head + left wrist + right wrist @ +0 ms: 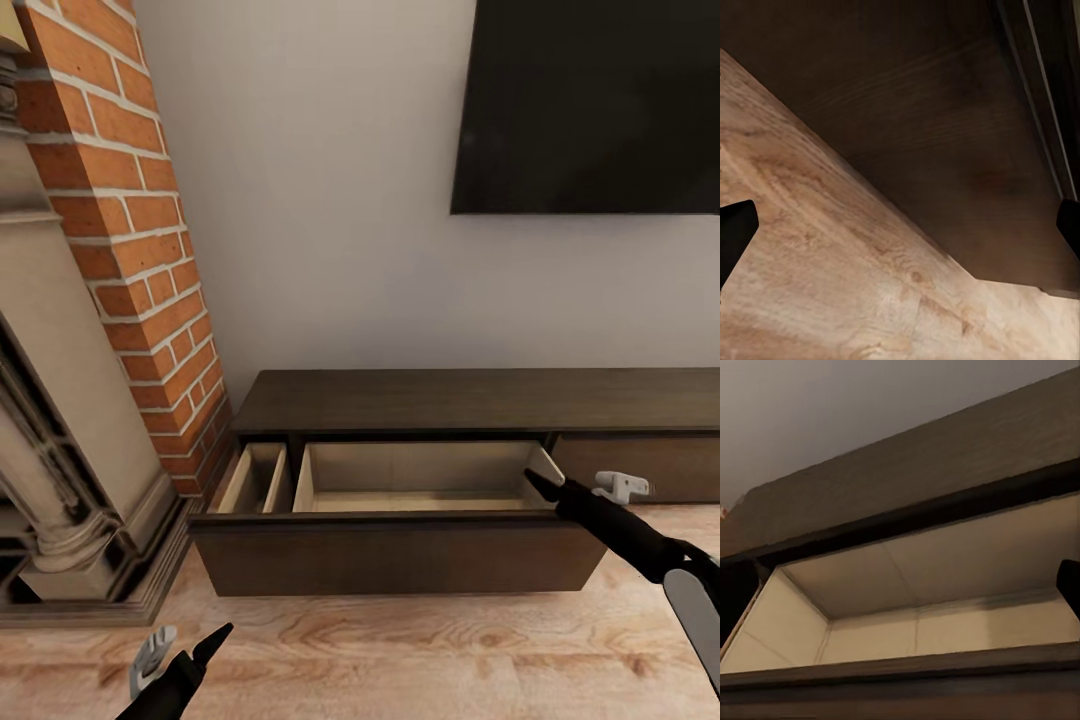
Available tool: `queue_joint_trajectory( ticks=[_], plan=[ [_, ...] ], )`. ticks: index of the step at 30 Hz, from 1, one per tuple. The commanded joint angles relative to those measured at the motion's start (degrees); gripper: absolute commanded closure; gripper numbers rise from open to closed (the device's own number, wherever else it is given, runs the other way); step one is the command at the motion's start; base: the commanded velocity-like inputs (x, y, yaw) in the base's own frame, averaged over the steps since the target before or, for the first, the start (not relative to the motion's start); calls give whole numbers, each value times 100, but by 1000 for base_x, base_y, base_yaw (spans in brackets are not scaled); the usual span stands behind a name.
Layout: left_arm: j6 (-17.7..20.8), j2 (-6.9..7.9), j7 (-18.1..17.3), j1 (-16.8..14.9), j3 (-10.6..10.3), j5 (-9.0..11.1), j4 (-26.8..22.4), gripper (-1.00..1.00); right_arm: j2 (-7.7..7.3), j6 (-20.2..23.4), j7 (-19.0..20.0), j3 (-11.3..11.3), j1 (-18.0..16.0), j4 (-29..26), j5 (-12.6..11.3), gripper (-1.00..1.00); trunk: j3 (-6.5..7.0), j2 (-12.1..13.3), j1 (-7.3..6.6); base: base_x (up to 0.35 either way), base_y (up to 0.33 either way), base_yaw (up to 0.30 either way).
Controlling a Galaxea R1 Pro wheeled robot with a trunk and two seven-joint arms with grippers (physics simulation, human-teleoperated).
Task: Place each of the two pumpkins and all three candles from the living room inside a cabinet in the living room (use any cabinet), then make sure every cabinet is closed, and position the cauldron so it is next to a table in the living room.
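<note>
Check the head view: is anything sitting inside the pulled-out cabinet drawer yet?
No. The cabinet drawer stands pulled out, and its pale interior shows bare walls and floor, with no pumpkin or candle in it.

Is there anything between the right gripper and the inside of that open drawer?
Nothing visible. The right gripper hangs at the right end of the cabinet's pulled-out drawer, whose light interior looks bare and open from above.

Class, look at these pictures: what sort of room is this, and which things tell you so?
Most likely a living room: a brick fireplace, a flat dark screen on the wall, and a long low cabinet beneath it, its drawer pulled open.
</note>
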Motion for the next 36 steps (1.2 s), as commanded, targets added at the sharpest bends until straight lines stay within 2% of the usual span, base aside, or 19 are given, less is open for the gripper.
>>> queue_joint_trajectory(
  ticks=[1,2,3,10,16,24,29,33,36],
  plan=[
    [21,-1,-6,3,9,34,-5,-100,-3,14,30,49,-5,-3,8,-100,-4,-2,-1,0,0,0],
    [-7,-2,-12,9,10,32,-3,-100,-8,-6,52,112,-6,-3,29,-100,-4,-2,-1,0,0,0],
    [-219,0,-45,28,14,26,-4,-100,-21,-71,160,382,-20,-3,100,-100,-4,-2,-1,0,0,0],
    [-278,17,-61,41,22,44,-1,-100,-7,-41,205,685,-40,-3,112,-100,-2,-2,-1,0,0,140],
    [-287,18,-54,42,21,40,1,-100,-17,-56,203,1110,-58,-3,123,-100,-2,-2,-1,0,0,271],
    [-282,23,24,42,1,32,103,-100,-19,-82,187,1485,-74,-3,181,-100,-2,-2,-1,0,0,294],
    [-281,24,37,42,-9,30,146,-100,-17,-83,174,1568,-91,-3,274,-100,-2,-2,-1,0,0,299],
    [-286,21,7,42,-2,23,164,-100,23,-62,169,1615,-98,-3,569,-100,-2,-2,-1,0,0,300],
    [-288,20,24,42,-5,19,166,-100,29,-56,168,1663,-99,-3,633,-100,-2,-2,-1,0,0,300]
  ],
)
